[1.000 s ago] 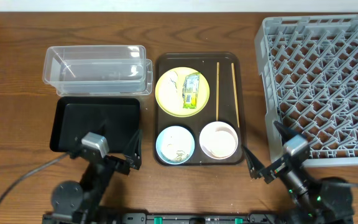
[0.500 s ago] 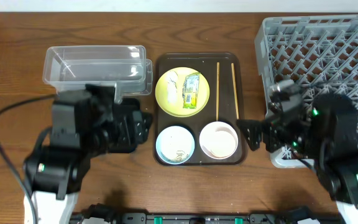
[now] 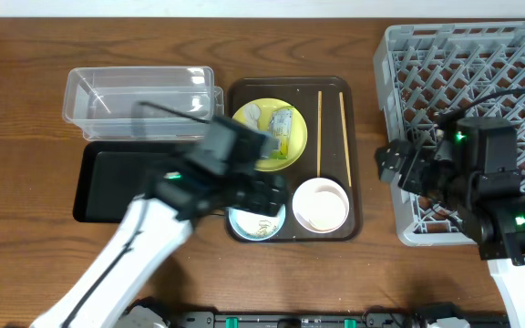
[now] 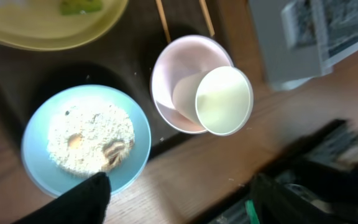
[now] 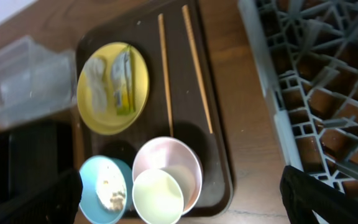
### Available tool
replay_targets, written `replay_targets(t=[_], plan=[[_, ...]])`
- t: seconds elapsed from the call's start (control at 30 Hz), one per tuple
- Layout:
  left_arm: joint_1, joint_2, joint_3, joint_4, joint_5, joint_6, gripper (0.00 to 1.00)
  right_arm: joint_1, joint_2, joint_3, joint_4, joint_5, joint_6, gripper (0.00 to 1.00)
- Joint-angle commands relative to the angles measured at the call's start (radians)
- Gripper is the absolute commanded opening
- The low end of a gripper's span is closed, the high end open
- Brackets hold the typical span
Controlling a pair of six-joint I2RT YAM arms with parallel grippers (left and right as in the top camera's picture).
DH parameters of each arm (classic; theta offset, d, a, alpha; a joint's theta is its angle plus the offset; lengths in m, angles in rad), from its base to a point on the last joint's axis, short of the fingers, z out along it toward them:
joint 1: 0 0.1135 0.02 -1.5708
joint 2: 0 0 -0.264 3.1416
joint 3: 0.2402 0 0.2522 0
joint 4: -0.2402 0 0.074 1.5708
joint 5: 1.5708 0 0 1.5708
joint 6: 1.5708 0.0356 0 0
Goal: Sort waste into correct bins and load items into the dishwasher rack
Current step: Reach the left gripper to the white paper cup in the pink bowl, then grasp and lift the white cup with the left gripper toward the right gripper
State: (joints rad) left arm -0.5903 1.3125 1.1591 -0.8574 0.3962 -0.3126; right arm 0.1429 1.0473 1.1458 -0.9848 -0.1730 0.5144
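- Over the tray's [image 4: 126,65] near left, your left gripper [image 4: 179,186] hangs wide above the light-blue bowl [image 4: 86,140].
- Right gripper [image 5: 180,182], wider still, hovers at the rack's [image 5: 316,93] left edge.

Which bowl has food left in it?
The light-blue bowl: rice and beige bits inside. The pink-lined white bowl beside it holds only a pale cup.

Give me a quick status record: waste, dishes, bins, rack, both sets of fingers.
wrapper: on plate, beside white scrap
rice: in blue bowl
white bowl: pinkish inside, pale cup in it
chopsticks: side by side on brown tray
clear tub: nothing seen inside
black tray: nothing seen in visible part
rack: no dishes seen in it
left fingers: open, above blue bowl, holding nothing
right fingers: open, near rack's left edge, holding nothing
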Motion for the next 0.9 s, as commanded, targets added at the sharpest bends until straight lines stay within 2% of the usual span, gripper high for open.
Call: replay_targets(t=[0.0,0.13,0.27,0.57,0.63,0.7,0.87], plan=[[-0.120,0.101,0.015,0.050,-0.175,-0.084,0.71,-0.016,-0.003,0.018,-0.011,0.018,0.032,0.99],[-0.193,0.211,0.015,0.122,-0.214,-0.113,0.65,-0.016,-0.002,0.018,-0.040,-0.011,-0.039,0.99],[-0.215,0.301,0.015,0.172,-0.214,-0.132,0.58,-0.016,-0.002,0.018,-0.069,-0.011,-0.041,0.99],[-0.221,0.380,0.015,0.213,-0.203,-0.138,0.27,-0.016,-0.002,0.018,-0.073,-0.012,-0.041,0.99],[-0.221,0.379,0.016,0.220,-0.202,-0.138,0.19,-0.016,-0.002,0.018,-0.075,-0.012,-0.041,0.99],[-0.221,0.378,0.016,0.220,-0.202,-0.138,0.07,-0.016,-0.002,0.018,-0.075,-0.012,-0.041,0.99],[-0.211,0.359,0.016,0.216,-0.144,-0.138,0.06,-0.016,-0.002,0.018,-0.075,-0.011,-0.045,0.99]])
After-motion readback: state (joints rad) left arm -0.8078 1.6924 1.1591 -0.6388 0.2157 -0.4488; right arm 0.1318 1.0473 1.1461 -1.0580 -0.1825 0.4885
